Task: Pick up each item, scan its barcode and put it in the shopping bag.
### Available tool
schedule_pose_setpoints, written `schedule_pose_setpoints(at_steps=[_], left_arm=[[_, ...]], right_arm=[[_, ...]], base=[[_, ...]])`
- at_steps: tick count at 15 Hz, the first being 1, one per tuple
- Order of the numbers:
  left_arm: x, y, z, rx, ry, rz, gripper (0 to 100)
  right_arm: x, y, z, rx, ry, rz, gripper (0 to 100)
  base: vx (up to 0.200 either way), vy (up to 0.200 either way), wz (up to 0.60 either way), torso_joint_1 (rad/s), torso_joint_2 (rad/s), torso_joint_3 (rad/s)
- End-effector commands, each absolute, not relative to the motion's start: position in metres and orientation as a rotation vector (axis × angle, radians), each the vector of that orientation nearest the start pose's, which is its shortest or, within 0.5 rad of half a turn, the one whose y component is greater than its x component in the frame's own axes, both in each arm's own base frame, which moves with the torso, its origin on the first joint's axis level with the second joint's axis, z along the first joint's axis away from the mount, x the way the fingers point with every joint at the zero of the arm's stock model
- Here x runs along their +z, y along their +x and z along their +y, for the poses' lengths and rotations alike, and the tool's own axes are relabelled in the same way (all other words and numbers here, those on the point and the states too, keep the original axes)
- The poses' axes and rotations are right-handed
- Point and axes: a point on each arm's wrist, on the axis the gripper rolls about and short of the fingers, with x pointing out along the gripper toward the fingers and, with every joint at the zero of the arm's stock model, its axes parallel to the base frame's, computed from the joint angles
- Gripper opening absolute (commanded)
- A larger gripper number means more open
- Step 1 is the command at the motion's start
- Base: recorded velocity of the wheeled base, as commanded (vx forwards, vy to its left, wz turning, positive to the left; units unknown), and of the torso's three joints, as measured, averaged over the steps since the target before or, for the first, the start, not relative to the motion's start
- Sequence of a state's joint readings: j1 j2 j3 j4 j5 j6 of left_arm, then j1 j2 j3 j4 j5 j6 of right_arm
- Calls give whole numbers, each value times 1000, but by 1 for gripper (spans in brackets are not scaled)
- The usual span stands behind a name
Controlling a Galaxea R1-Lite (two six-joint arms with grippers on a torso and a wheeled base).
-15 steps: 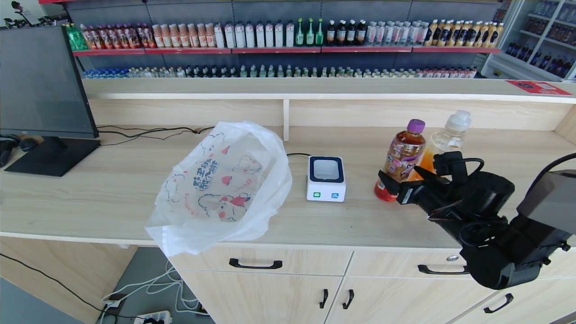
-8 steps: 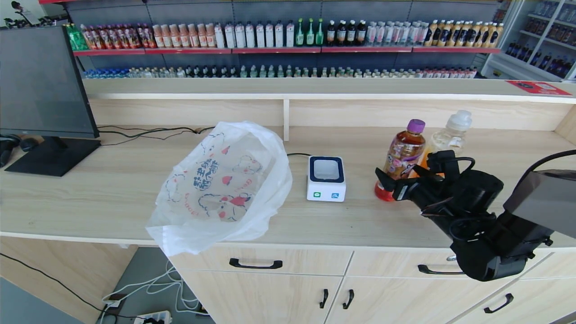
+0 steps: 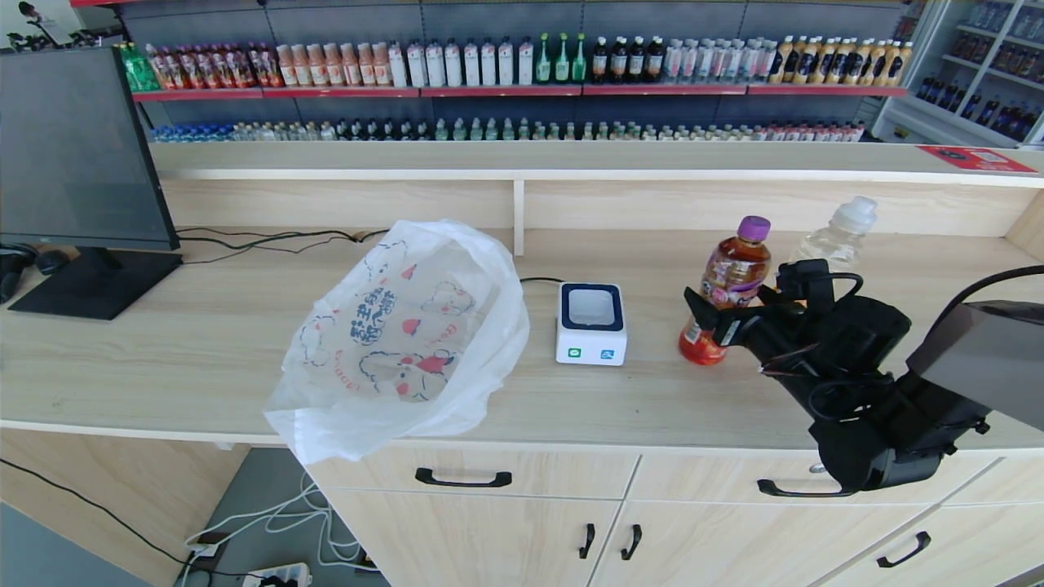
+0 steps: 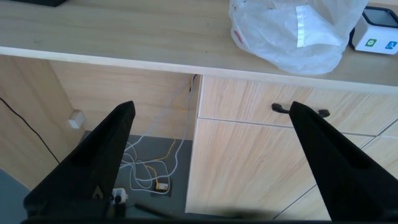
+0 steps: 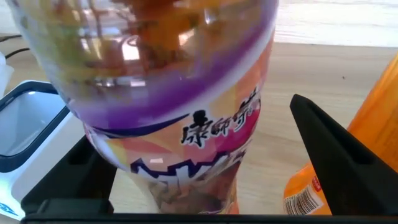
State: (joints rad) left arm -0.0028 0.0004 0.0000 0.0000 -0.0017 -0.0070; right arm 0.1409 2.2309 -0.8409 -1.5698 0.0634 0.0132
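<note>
First, nearest to us, we list the left gripper (image 4: 211, 106): it hangs low before the cabinet fronts (image 4: 249, 162), its two fingers spread wide with nothing between them. Loose cables (image 4: 149, 168) lie on the floor beyond it.

Next we enter the counter (image 3: 204, 350), pale wood, set over those cabinet fronts (image 3: 522, 489).

Item, shopping bag (image 3: 408, 334): white printed plastic, slumped at the counter's front edge and slightly overhanging it. In the left wrist view the shopping bag (image 4: 292, 31) lies beside the scanner (image 4: 376, 28).

Item, scanner (image 3: 591, 324): a small white box with a dark-framed window on top, just right of the bag and apart from the bottles.

Item, right gripper (image 3: 728, 310): at counter level, right of the scanner, jaws parted and set around the lower half of the purple-capped bottle (image 3: 730, 277). We see one finger on each side of the purple-capped bottle (image 5: 180, 93), with a gap left at the far finger (image 5: 336, 162). The bottle stands upright on the counter.

Item, white-capped bottle (image 3: 840, 232): just behind and right of the first, leaning, its lower part hidden by the gripper. Its orange label (image 5: 373, 124) lies outside the jaws.

Farther back we note a dark monitor (image 3: 73, 147) at the left end, then shelves (image 3: 522, 65) of drinks along the wall.
</note>
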Motion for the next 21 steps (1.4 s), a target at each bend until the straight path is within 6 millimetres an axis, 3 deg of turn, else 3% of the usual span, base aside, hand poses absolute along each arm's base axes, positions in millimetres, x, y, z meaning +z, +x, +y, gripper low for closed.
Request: schedule_pose_setpoints(at_steps=[1, 7, 19, 20, 21], left_arm=[[75, -23, 0, -5, -8, 0, 100], [75, -23, 0, -5, -8, 0, 100], [75, -23, 0, -5, -8, 0, 100], [75, -23, 0, -5, -8, 0, 100], [75, -23, 0, -5, -6, 0, 100]], right_arm=[[96, 388, 57, 208, 21, -183, 100], [92, 386, 78, 258, 24, -173, 100], [91, 388, 79, 258, 27, -173, 100], [90, 388, 79, 258, 27, -171, 0], [91, 388, 79, 259, 30, -174, 0]], base=[[0, 0, 0, 0, 0, 0], [0, 0, 0, 0, 0, 0], [0, 0, 0, 0, 0, 0], [0, 0, 0, 0, 0, 0], [0, 0, 0, 0, 0, 0]])
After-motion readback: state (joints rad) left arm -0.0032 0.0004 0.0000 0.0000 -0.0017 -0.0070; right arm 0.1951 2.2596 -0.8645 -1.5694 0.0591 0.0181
